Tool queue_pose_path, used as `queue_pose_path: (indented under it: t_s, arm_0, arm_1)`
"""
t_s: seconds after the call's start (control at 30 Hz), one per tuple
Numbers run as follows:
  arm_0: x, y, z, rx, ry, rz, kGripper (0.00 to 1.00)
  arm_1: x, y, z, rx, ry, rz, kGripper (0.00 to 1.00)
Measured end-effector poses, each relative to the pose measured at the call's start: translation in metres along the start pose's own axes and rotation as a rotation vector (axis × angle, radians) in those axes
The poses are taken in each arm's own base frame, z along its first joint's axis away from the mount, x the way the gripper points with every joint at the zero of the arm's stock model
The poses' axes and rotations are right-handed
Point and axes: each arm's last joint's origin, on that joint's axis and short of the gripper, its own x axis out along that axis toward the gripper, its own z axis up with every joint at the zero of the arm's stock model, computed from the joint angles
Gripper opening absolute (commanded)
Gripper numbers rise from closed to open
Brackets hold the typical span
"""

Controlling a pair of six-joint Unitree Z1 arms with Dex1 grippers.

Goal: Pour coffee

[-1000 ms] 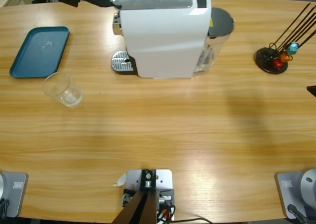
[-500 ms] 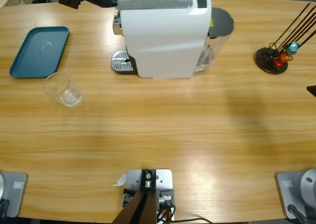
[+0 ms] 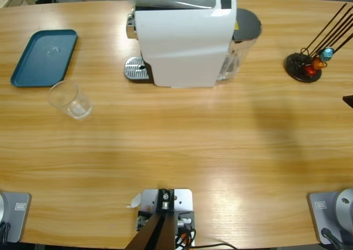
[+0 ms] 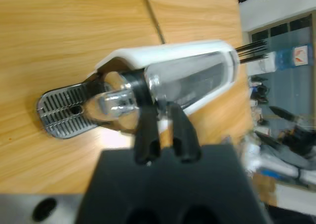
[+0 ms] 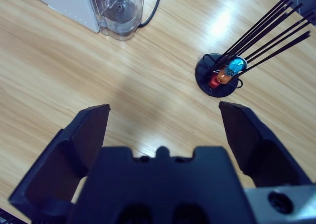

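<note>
While no coffee shows anywhere, the empty clear glass cup (image 3: pixel 70 100) waits on the wooden tabletop (image 3: pixel 182 139), away from the white coffee machine (image 3: pixel 185 39). Left pincer (image 4: pixel 167 135) is nearly together above its spout; right pincer (image 5: pixel 165 122) is spread apart, idle.

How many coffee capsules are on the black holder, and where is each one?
3 visible: a blue capsule on top, an orange capsule below it and a red capsule lowest, all on the holder; more may be hidden.
</note>
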Motion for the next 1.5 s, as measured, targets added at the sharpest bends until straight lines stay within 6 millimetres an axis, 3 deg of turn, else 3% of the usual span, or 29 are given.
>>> queue_pose_path:
  t_s: [0.1, 0.23, 0.27, 0.3, 0.33, 0.37, 0.5, 0.57, 0.63, 0.73, 0.77, 0.83, 0.97, 1.07, 1.2, 1.27, 1.5]
  arm_0:
    - [-0.017, -0.034, 0.009, 0.070, -0.052, -0.096, 0.000]
    - [-0.022, -0.043, 0.011, 0.087, -0.067, -0.120, 0.009]
    - [-0.022, -0.043, 0.011, 0.088, -0.066, -0.120, 0.264]
    - [-0.022, -0.043, 0.011, 0.088, -0.065, -0.121, 0.668]
    - [-0.022, -0.043, 0.011, 0.088, -0.065, -0.121, 0.919]
    - [-0.022, -0.043, 0.011, 0.088, -0.064, -0.122, 0.982]
    - [-0.021, -0.047, 0.007, 0.207, -0.068, -0.123, 0.989]
    - [-0.026, -0.047, -0.007, 0.334, -0.086, -0.079, 1.000]
    - [-0.045, -0.042, -0.032, 0.474, -0.105, -0.012, 1.000]
    - [-0.089, -0.025, -0.078, 0.639, -0.137, 0.070, 1.000]
    - [-0.106, -0.016, -0.096, 0.675, -0.148, 0.089, 1.000]
    - [-0.141, 0.003, -0.134, 0.710, -0.150, 0.136, 1.000]
    - [-0.198, 0.037, -0.197, 0.725, -0.178, 0.228, 1.000]
    - [-0.225, 0.054, -0.227, 0.726, -0.208, 0.256, 1.000]
    - [-0.233, 0.063, -0.241, 0.723, -0.195, 0.268, 1.000]
    - [-0.232, 0.064, -0.241, 0.722, -0.191, 0.270, 1.000]
    - [-0.227, 0.069, -0.244, 0.717, -0.167, 0.283, 1.000]
  arm_1:
    - [0.000, 0.000, 0.000, 0.000, -0.001, 0.000, 1.000]
    - [-0.001, 0.000, 0.000, 0.001, -0.003, 0.000, 1.000]
    - [-0.001, 0.000, 0.000, 0.001, -0.004, 0.000, 1.000]
    - [-0.001, 0.000, 0.000, 0.001, -0.004, 0.003, 1.000]
    - [-0.001, 0.000, 0.000, 0.001, -0.004, 0.006, 1.000]
    - [-0.001, 0.000, 0.000, 0.001, -0.004, 0.009, 1.000]
    - [-0.001, 0.000, 0.000, 0.004, -0.015, 0.010, 1.000]
    - [-0.003, -0.002, 0.001, 0.022, -0.036, -0.024, 1.000]
    - [-0.003, -0.007, 0.003, 0.063, -0.055, -0.103, 1.000]
    - [0.004, -0.015, 0.011, 0.210, -0.139, -0.224, 0.971]
    - [0.013, -0.017, 0.012, 0.264, -0.170, -0.266, 0.947]
    - [0.038, -0.020, 0.010, 0.364, -0.202, -0.339, 0.785]
    - [0.095, -0.026, 0.002, 0.450, -0.172, -0.442, 0.767]
    - [0.125, -0.024, -0.012, 0.461, -0.154, -0.470, 0.711]
    - [0.139, -0.022, -0.020, 0.471, -0.172, -0.475, 0.706]
    - [0.146, -0.022, -0.020, 0.468, -0.159, -0.469, 0.633]
    - [0.171, -0.019, -0.019, 0.460, -0.130, -0.413, 0.628]
